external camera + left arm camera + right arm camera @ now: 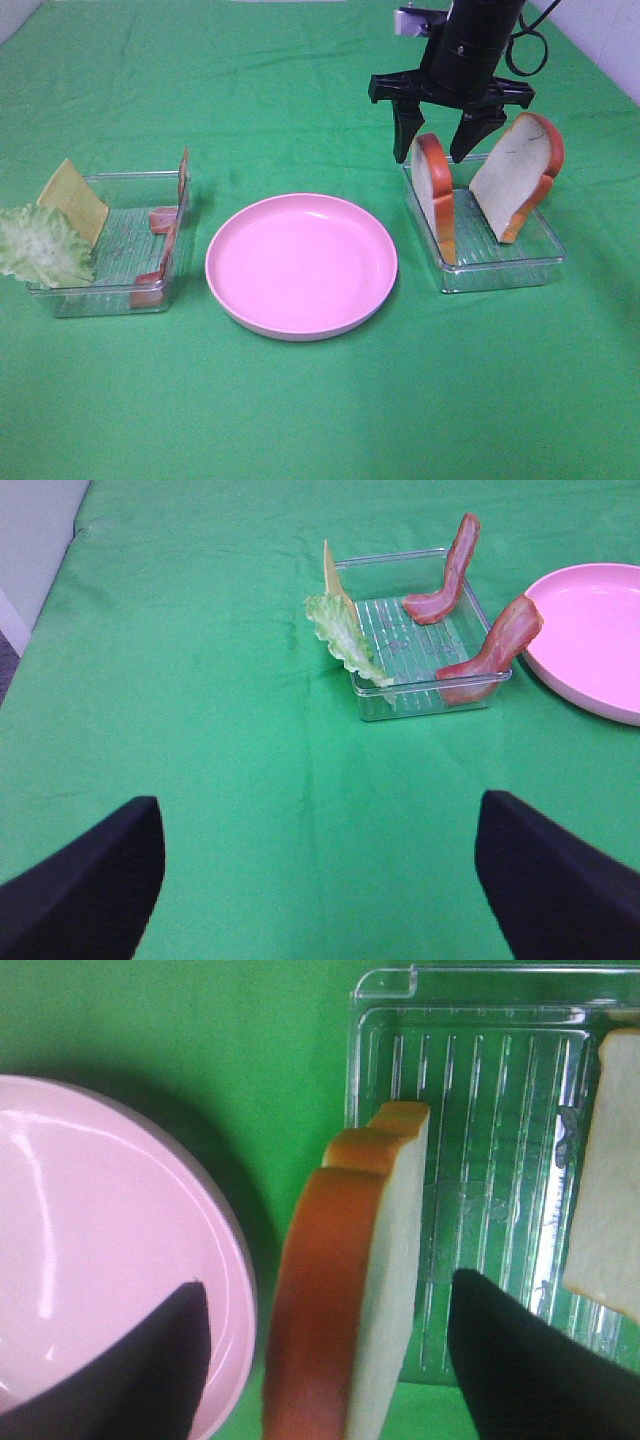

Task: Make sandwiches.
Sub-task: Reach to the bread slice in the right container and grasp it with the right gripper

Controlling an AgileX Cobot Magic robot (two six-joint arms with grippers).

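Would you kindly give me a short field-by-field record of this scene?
pink plate: between the two trays
right gripper: open, astride the bread slice nearer the plate, not touching it
left gripper: open, above the cloth
right tray: that slice and a second slice, both on edge
left tray: lettuce, cheese, bacon strips

Black right hand (432, 142) — tapered fingers (402, 128), glossy cylindrical wrist (470, 45), looped black cable (541, 45)

plate (300, 265) centre | left tray (100, 300) holds lettuce (40, 245), cheese (75, 200), bacon strips (158, 270) | right tray (500, 272) holds two bread slices (437, 195)
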